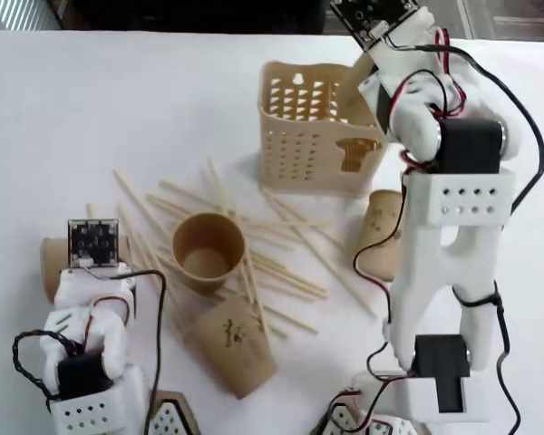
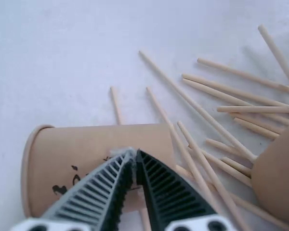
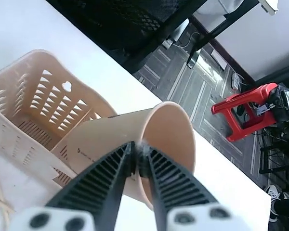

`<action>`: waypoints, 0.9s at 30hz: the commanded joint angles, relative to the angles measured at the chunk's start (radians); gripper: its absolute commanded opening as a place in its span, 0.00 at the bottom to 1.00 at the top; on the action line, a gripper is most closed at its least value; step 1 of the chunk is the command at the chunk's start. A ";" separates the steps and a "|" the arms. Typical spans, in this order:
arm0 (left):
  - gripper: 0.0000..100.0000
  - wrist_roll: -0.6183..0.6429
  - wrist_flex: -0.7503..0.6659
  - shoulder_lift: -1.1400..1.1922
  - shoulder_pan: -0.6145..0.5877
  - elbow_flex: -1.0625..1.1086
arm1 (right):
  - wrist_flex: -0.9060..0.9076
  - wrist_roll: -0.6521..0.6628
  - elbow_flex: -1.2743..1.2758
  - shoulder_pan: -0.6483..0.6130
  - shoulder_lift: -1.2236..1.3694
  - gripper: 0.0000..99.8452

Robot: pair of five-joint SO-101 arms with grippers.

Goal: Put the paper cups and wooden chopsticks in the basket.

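My right gripper (image 3: 136, 147) is shut on the rim of a paper cup (image 3: 169, 132), holding it tilted above the far right corner of the cream basket (image 3: 19, 96). From above, that held cup (image 1: 352, 89) sits at the right edge of the basket (image 1: 299, 159). My left gripper (image 2: 134, 155) hangs shut, with nothing between its fingers, just over a cup lying on its side (image 2: 86, 149) at the table's left (image 1: 50, 265). An upright cup (image 1: 207, 249), a fallen cup (image 1: 236, 346) and another fallen cup (image 1: 379, 231) lie among scattered wooden chopsticks (image 1: 286, 272).
The right arm's white body (image 1: 444, 236) stretches from the front edge up to the basket, passing over the right-hand cup. The table's back edge runs just behind the basket, with dark floor and a red stool (image 3: 245, 108) beyond. White tabletop lies open at the back left (image 1: 118, 100).
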 commanded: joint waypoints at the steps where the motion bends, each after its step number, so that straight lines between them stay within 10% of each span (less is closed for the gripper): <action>1: 0.04 -0.009 -0.018 -0.005 -0.004 -0.005 | 0.015 0.012 -0.035 -0.019 -0.005 0.03; 11: 0.04 -0.009 -0.020 -0.005 -0.004 -0.005 | 0.160 0.060 -0.083 -0.025 -0.039 0.21; 18: 0.04 -0.008 -0.021 -0.005 -0.005 -0.011 | 0.340 0.058 -0.192 -0.028 -0.091 0.21; 27: 0.04 -0.008 -0.025 -0.005 -0.007 -0.008 | 0.117 -0.147 -0.178 0.025 0.048 0.08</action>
